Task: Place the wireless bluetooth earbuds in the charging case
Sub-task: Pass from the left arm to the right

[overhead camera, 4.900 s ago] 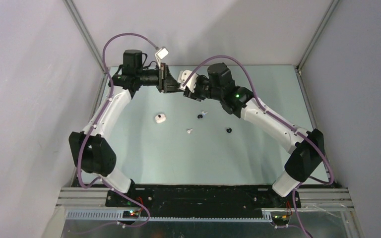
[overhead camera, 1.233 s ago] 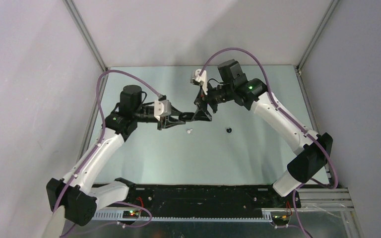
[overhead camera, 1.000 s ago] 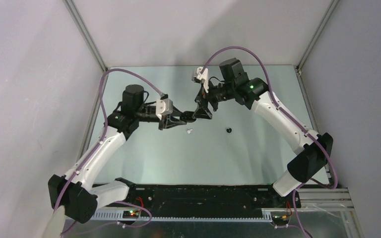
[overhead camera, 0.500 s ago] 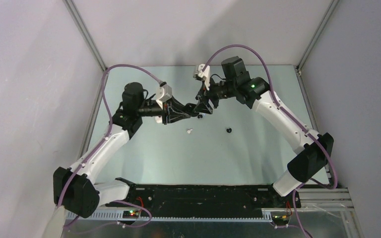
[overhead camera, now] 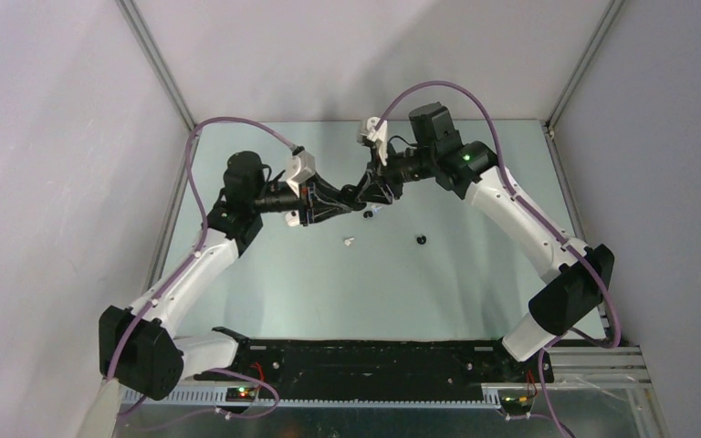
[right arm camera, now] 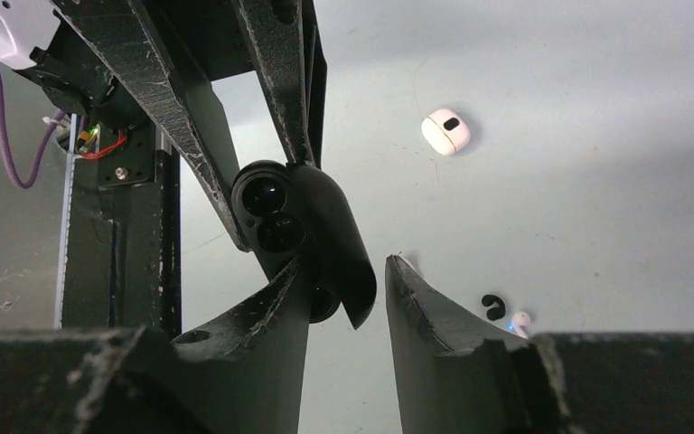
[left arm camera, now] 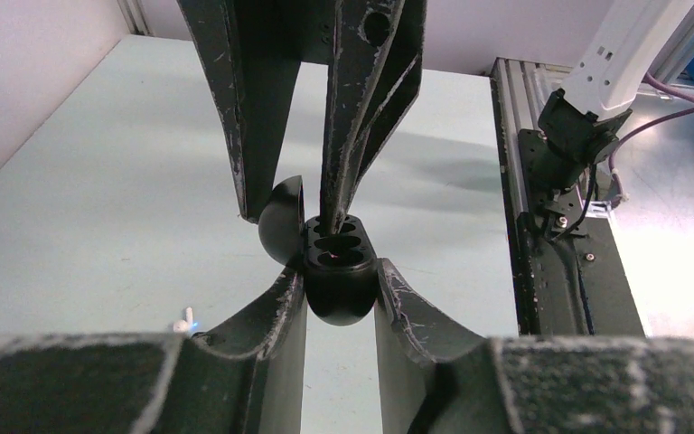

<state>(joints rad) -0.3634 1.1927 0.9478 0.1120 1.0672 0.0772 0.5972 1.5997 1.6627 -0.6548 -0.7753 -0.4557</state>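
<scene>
The charging case (left arm camera: 339, 303) is a black oval shell hinged open, two wells showing. My left gripper (left arm camera: 339, 271) is shut on its base and holds it above the table (overhead camera: 348, 201). My right gripper (right arm camera: 345, 264) is open and straddles the raised lid (right arm camera: 342, 242): one finger lies against the case, the other stands a small gap off the lid. In the top view my right gripper (overhead camera: 371, 192) meets the left one mid-table. Two white earbuds (overhead camera: 349, 242) (overhead camera: 376, 210) lie on the table below; one earbud (left arm camera: 183, 318) shows left of my left finger, and one earbud (right arm camera: 517, 318) beside my right finger.
A small white rounded-square object with a dark mark (right arm camera: 445, 131) lies on the table; the left arm partly hides it in the top view. Tiny black bits (overhead camera: 420, 240) (right arm camera: 492, 306) lie near the earbuds. Grey walls with metal posts enclose the table (overhead camera: 475, 274).
My left gripper has carried the case toward the front. The right gripper's fingers have narrowed around the lid.
</scene>
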